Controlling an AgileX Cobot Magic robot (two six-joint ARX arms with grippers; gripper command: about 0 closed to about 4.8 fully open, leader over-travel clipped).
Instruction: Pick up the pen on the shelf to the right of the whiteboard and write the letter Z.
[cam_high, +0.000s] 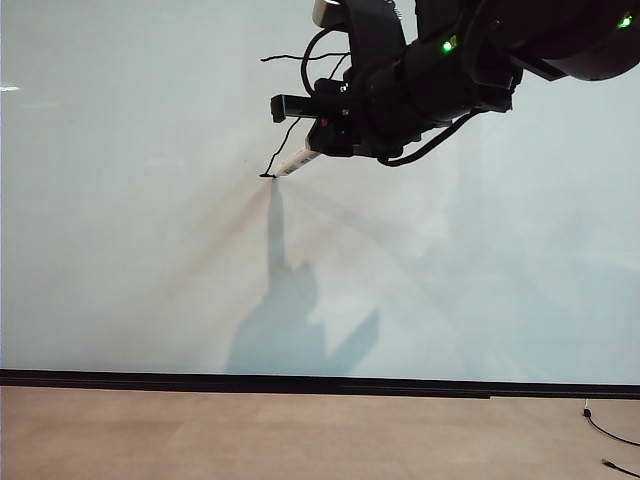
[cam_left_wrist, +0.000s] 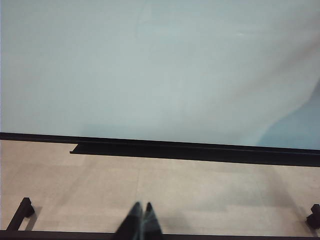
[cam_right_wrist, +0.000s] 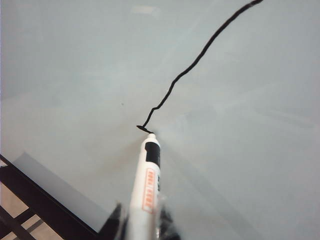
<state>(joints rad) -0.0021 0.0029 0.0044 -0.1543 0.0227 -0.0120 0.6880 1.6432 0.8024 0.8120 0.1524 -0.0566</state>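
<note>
The right gripper (cam_right_wrist: 142, 225), a bulky black two-finger claw, is clamped narrowly around the lower barrel of the pen (cam_right_wrist: 146, 187), a slim white-barrelled marker with a black collar and an orange-outlined label. The pen projects forward from between the fingers, and its small dark tip touches the whiteboard (cam_right_wrist: 75, 60), a very large glossy pale grey-white panel. From that tip a thin, wobbly black stroke (cam_right_wrist: 195, 62) climbs away diagonally across the board; this is the letter Z, partly drawn, with a short horizontal bar (cam_high: 300, 56) just beside the arm's cables and the bottom bar only just begun.

In the exterior view the right gripper (cam_high: 325, 140) hangs high in front of the board, with the pen (cam_high: 298, 160) slanting down from it.

The left gripper (cam_left_wrist: 140, 222), its dark fingers pressed together, hangs low over the tan floor (cam_left_wrist: 200, 195), well short of the board's black bottom strip (cam_left_wrist: 200, 151).
</note>
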